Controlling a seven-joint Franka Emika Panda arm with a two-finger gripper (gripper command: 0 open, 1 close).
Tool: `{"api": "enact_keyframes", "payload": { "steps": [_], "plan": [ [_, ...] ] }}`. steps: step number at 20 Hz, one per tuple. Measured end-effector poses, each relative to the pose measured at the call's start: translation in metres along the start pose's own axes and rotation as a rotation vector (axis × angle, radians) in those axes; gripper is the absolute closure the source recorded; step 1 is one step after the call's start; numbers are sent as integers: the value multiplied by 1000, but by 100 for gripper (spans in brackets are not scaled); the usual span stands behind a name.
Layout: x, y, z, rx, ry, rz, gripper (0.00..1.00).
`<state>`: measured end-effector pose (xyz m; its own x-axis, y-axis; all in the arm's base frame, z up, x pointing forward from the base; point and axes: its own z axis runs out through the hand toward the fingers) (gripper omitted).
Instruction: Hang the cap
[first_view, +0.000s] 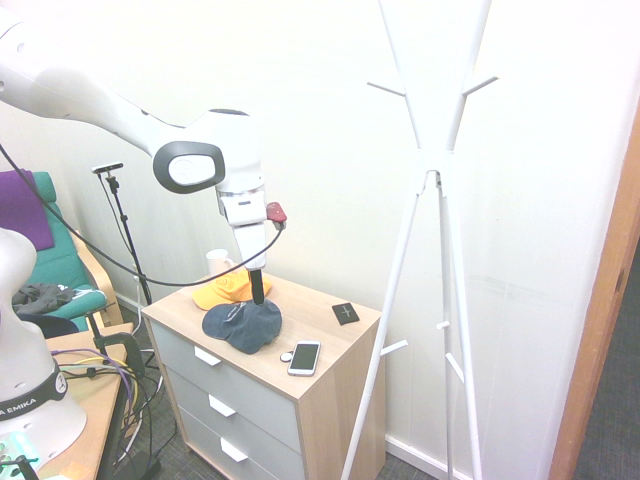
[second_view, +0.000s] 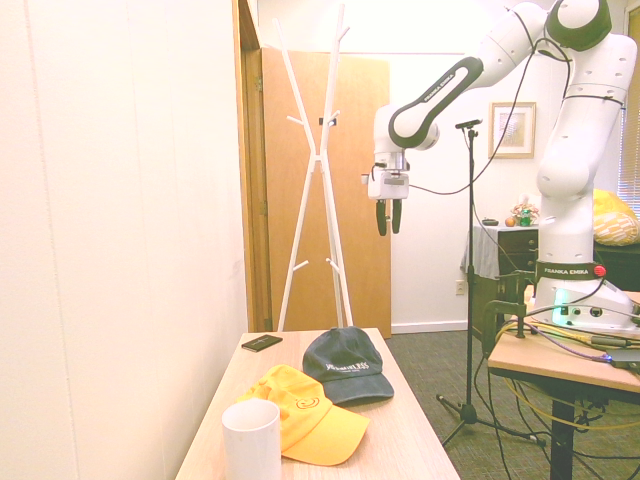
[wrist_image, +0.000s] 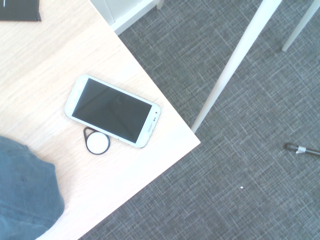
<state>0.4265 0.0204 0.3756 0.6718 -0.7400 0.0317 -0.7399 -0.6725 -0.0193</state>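
The cap (first_view: 243, 325), dark slate-blue, lies crown-up on the wooden top of the chest of drawers (first_view: 330, 362), its brim toward the front edge; nothing lifts it and nothing is clamped on it, so by these pictures the hanging has not begun; the orange-yellow cap (first_view: 230, 290) lies touching it on the side nearer the white mug (first_view: 218, 263), which stands by the wall; on the cap's other side a white phone (first_view: 304, 357) rests face-up near the front corner, a small round tag (first_view: 286, 355) touching its long edge, and a flat black card (first_view: 346, 313) lies farther back; the gripper (second_view: 388, 217) hangs in the air above the chest, its two dark fingers pointing down, a wide gap between them and nothing in it, as the second exterior view shows; in the first exterior view it seems to touch the cap, but that is a matter of angle, and the wrist view looks down on the phone and the chest's corner from well above; the white coat stand (first_view: 432, 170) rises just beside the chest, its upper pegs bare; what remains, in all likelihood, is everything: descent, grip, lift, and setting the cap on a peg.
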Motion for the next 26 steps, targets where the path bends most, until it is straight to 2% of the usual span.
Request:
{"api": "enact_keyframes", "payload": {
  "steps": [4,7,11,15,21,26],
  "plan": [
    [-3,-7,2,4,11,-16,0],
    [-31,-44,17,1,30,-72,0],
    [-76,-104,52,-38,42,-142,0],
    [-111,-145,94,-67,44,-201,0],
    [-159,-185,162,-79,28,-290,0],
    [-186,-204,189,-42,21,-348,0]
  ]
}}
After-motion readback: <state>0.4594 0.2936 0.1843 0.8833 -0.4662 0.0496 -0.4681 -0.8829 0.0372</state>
